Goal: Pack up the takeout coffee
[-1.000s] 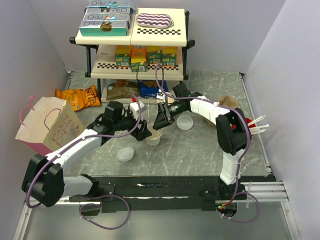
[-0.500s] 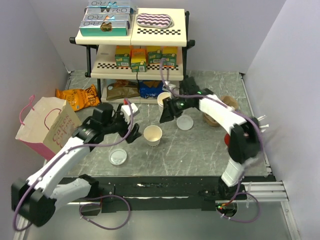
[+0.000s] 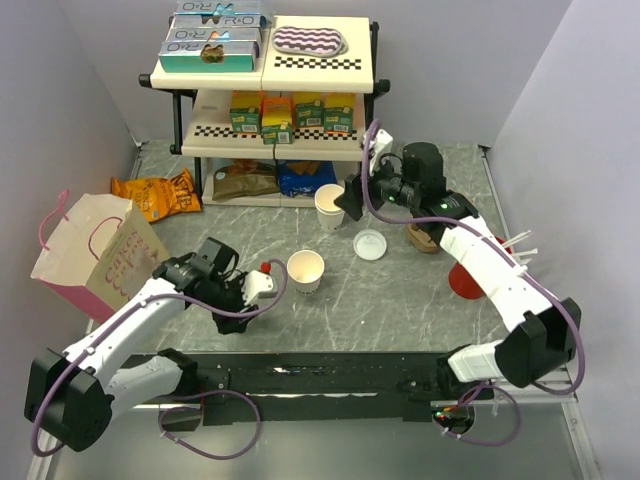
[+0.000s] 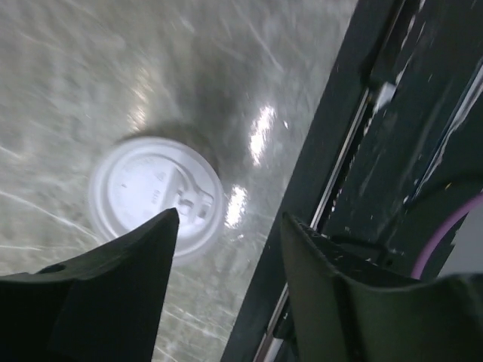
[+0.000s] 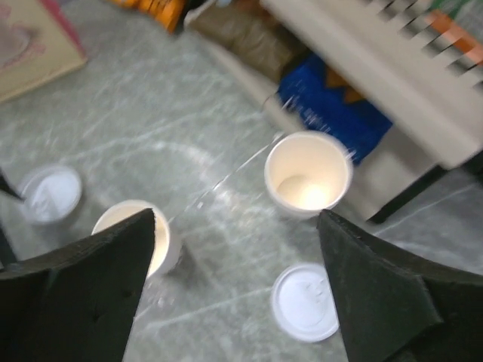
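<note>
Grey marbled table (image 3: 400,310), hard and glossy, threw glare spots under your left wrist camera. Cream shelf rack (image 3: 262,72) stood at the back. A pink-and-cream paper bag (image 3: 100,255) sat at the left, well apart from the cups.

Change noted: 1 second earlier both your grippers met at a single cup mid-table. Since then the arms had parted. Your right arm had swung back toward the rack, and a second cup (image 3: 329,205) now stood there, just in front of the bottom shelf. Your left arm had dropped toward the near edge.

- Your right gripper (image 5: 235,219) was spread wide above the cups, with nothing in it.
- Your left gripper (image 4: 230,219) had its jaws part-way apart, with nothing between them.
- The takeout coffee cup (image 3: 305,270) stood upright mid-table. It was tapered cream paper with a round rim and no lid.
- The near lid (image 4: 155,192) was a flat white plastic disc with a moulded sip tab. It lay on the table partly behind 1 finger of your left gripper, not gripped.
- The far lid (image 3: 369,244) lay near both cups, touching neither.

My reading: the cups looked separated, so capping came next and your left arm seemed set for the near lid. Bagging was not yet begun.
</note>
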Controlling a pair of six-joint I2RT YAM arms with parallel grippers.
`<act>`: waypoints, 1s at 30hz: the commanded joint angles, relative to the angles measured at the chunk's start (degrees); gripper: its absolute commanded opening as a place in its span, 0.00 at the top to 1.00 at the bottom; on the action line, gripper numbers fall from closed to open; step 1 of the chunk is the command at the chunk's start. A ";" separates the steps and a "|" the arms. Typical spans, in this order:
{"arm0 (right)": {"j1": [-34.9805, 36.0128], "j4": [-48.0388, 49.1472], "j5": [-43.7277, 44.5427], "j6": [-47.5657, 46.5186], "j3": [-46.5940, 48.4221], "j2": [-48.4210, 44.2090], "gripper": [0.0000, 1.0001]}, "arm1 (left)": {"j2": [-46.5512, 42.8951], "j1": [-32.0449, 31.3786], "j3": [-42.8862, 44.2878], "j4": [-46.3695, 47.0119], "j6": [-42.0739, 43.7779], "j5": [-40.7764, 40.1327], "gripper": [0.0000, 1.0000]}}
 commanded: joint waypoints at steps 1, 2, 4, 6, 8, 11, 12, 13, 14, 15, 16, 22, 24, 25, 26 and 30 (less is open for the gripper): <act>-0.36 -6.70 -9.85 -1.04 1.99 1.02 0.11 | -0.38 -0.51 -2.94 0.18 5.18 -2.53 0.41; -0.28 -6.18 -11.68 -1.39 0.76 0.40 0.12 | -0.38 -0.77 -3.47 1.15 4.91 -3.15 0.44; -0.19 -5.82 -11.88 -1.75 -0.04 -1.09 0.14 | -0.55 -1.12 -4.88 3.60 3.78 -4.99 0.47; -0.19 -6.17 -10.83 -1.83 -0.57 -1.54 0.14 | -0.47 -1.30 -5.93 4.84 2.20 -6.31 0.51; -0.19 -6.09 -10.39 -2.36 -1.18 -1.97 0.14 | -0.46 -1.65 -6.64 6.25 1.40 -6.67 0.53; -0.19 -6.17 -9.86 -2.54 -1.45 -1.89 0.14 | -0.99 -2.00 -8.31 8.97 -0.36 -8.07 0.55; -0.10 -6.09 -9.77 -2.54 -1.45 -1.80 0.14 | -1.08 -2.09 -8.75 9.24 -0.27 -8.60 0.56; -0.19 -6.00 -9.86 -2.45 -1.45 -1.71 0.14 | -0.99 -2.18 -9.01 9.51 -0.45 -8.86 0.57; -0.19 -6.00 -9.86 -2.28 -1.53 -1.63 0.14 | -0.99 -2.27 -9.19 10.03 -0.45 -9.13 0.57; -0.19 -5.74 -9.77 -2.19 -1.53 -1.71 0.14 | -0.91 -2.27 -9.62 10.12 -0.27 -9.04 0.58; -0.19 -5.73 -9.60 -2.19 -1.53 -1.54 0.14 | -0.99 -2.35 -9.89 10.38 -0.19 -9.13 0.58; -0.19 -5.91 -9.42 -2.36 -1.45 -0.92 0.14 | -1.08 -2.97 -10.86 12.50 -0.27 -9.92 0.64; -0.10 -5.82 -9.42 -2.27 -1.36 -0.83 0.14 | -1.17 -3.14 -11.03 12.50 0.08 -9.83 0.66; -0.10 -5.73 -9.33 -2.27 -1.27 -0.75 0.14 | -1.17 -3.41 -11.12 12.41 0.25 -9.83 0.67; -0.10 -5.73 -9.33 -2.27 -1.27 -0.66 0.13 | -1.26 -3.50 -11.30 12.58 0.17 -9.92 0.68; -0.19 -5.73 -9.07 -2.54 -1.36 -0.57 0.13 | -1.08 -4.02 -11.65 12.85 0.96 -9.92 0.71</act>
